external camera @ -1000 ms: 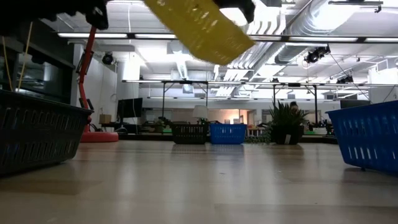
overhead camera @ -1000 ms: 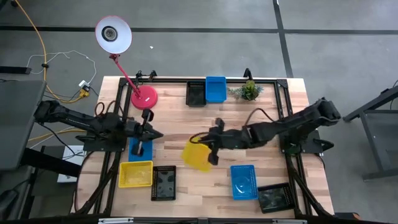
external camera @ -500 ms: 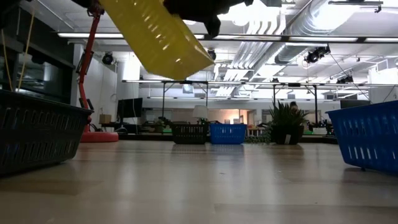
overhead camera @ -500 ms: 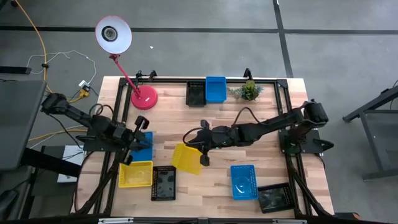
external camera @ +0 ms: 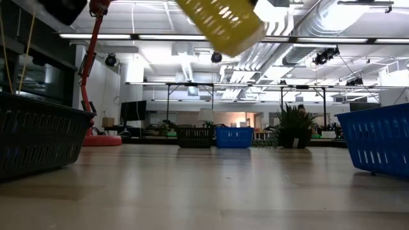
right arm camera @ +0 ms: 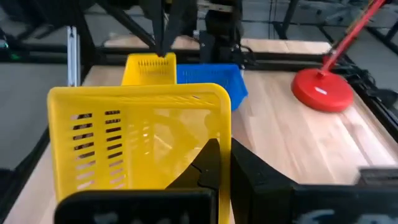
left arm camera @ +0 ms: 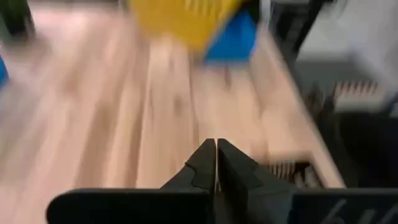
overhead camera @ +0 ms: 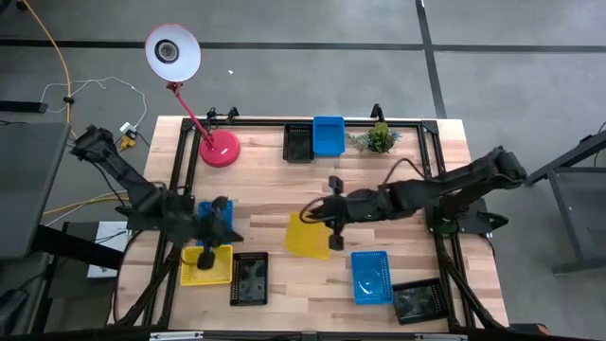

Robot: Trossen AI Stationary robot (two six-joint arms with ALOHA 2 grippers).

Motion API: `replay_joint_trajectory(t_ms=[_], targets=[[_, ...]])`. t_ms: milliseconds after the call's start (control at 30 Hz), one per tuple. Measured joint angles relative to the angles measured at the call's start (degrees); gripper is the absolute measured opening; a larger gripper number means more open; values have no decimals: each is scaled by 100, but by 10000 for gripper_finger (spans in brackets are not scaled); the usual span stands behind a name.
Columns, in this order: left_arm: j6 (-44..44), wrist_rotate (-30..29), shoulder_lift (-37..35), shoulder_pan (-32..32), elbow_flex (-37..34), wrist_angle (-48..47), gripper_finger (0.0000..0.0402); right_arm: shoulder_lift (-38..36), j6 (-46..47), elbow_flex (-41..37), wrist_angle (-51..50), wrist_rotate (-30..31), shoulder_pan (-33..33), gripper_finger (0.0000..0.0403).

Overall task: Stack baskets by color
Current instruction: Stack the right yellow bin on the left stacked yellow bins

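Note:
My right gripper [overhead camera: 329,220] [right arm camera: 225,163] is shut on a yellow basket [overhead camera: 305,237] [right arm camera: 137,140], which hangs over the table's middle and shows tilted at the top of the low view [external camera: 220,22]. My left gripper [overhead camera: 227,239] [left arm camera: 216,158] is shut on nothing, above the table's left side. It stands between a blue basket [overhead camera: 223,218] and a second yellow basket [overhead camera: 194,270], both resting on the table. A black basket [overhead camera: 249,278] lies beside that yellow one. My right gripper holds the yellow basket by one upright wall at its rim [right arm camera: 225,134]. One finger [right arm camera: 208,165] is inside the basket and the other [right arm camera: 249,171] outside. The basket is lifted clear of the table and tilted.
A blue basket [overhead camera: 371,275] and a black basket [overhead camera: 419,301] lie at the near right. A black basket [overhead camera: 298,142], a blue basket [overhead camera: 329,134] and a green plant [overhead camera: 379,138] stand along the far edge. The pink lamp's base [overhead camera: 219,149] stands at the far left.
My left gripper has swung from over the blue basket toward the table's near edge, turning as it went. My right gripper has carried the yellow basket toward the left and then back to the right; the basket stays lifted and tilted.

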Motion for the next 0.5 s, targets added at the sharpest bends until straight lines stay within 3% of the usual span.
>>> replay_joint_trajectory(t_ms=[267,500], targets=[[-2008,257,1753,-846,1291,-2587,0,-533,617,0,-1188,968,573,0],[-2380,1442,2875,-899,1247,-2999,0,-594,769,0,-1409,1165,908,0]])
